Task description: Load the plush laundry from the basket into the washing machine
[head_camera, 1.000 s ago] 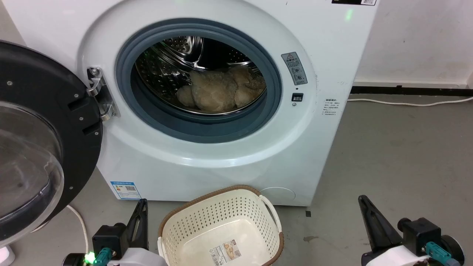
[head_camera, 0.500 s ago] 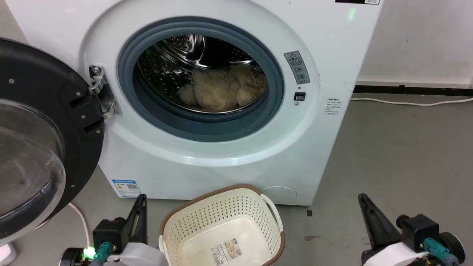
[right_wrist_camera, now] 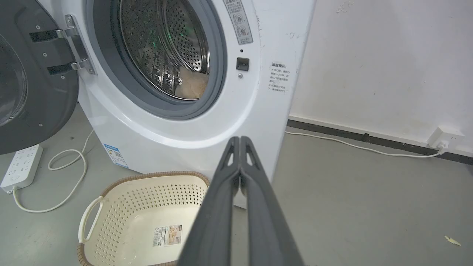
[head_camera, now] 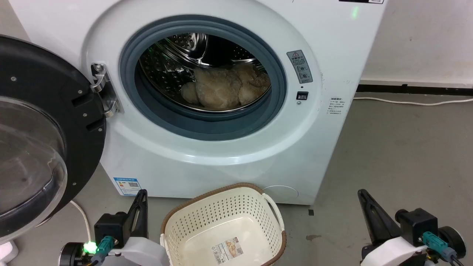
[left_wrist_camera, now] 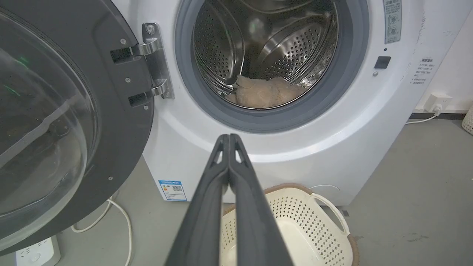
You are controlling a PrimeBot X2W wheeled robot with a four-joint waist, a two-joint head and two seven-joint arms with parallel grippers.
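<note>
Beige plush laundry [head_camera: 225,90] lies inside washing machine [head_camera: 229,155] drum; door [head_camera: 40,136] swung open. Cream perforated basket [head_camera: 192,221] sits empty on floor before it.

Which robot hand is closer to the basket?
Left. The left gripper sits just beside the basket, near its left rim. The right gripper is well off to its right, with a wider gap.

Grey concrete floor [head_camera: 399,155] carries a large white front-loading washing machine [head_camera: 229,162]; a cream perforated plastic basket [head_camera: 221,216], brown-rimmed, stands just before it. A white power strip [right_wrist_camera: 20,168] and looped white cable [right_wrist_camera: 70,177] lie beside the machine.
</note>
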